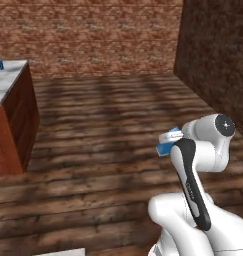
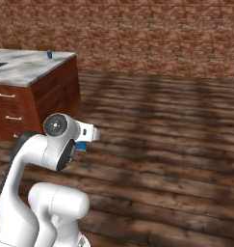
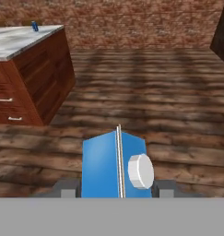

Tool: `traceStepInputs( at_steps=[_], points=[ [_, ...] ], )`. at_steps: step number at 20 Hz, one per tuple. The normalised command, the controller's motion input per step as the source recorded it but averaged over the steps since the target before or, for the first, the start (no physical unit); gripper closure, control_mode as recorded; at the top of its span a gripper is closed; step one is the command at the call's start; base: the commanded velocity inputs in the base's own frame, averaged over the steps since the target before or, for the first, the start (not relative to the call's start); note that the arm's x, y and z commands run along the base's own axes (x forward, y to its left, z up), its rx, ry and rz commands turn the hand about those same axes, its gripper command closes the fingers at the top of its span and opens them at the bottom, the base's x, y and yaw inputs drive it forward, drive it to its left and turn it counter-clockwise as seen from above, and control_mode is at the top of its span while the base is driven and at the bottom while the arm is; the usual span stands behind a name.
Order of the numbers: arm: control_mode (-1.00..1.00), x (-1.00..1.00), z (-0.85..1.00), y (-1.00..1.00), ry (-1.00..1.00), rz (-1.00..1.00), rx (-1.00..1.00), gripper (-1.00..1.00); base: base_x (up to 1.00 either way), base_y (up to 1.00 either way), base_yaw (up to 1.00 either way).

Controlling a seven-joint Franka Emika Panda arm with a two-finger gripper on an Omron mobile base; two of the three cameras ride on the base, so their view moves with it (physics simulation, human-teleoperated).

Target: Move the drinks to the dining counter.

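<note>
One carton (image 3: 114,166) is clamped between the fingers (image 3: 67,188), up over the wood floor (image 3: 145,97) — counter (image 3: 21,39) well off to the left. Grip looks low on it, so a bumpy drive could tip it loose — splat.

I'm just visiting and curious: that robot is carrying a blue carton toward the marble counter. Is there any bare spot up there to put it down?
The marble counter looks mostly bare. A small blue can stands at its far corner, so the stretch nearer than the can, along the front edge above the drawers, is free. The carton sits in the pincer.
</note>
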Motion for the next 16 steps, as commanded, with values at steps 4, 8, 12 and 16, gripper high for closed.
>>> traceStepInputs(
  at_steps=[4,8,12,16],
  points=[
    [1.00,0.00,0.00,0.00,0.00,0.00,0.00,1.00,0.71,-0.10,0.00],
    [1.00,0.00,0.00,0.00,0.00,0.00,0.00,1.00,0.71,-0.06,0.00],
    [1.00,0.00,0.00,0.00,0.00,0.00,0.00,1.00,0.72,-0.03,0.00],
    [1.00,0.00,0.00,0.00,0.00,0.00,0.00,1.00,0.74,-0.01,0.00]
  ],
)
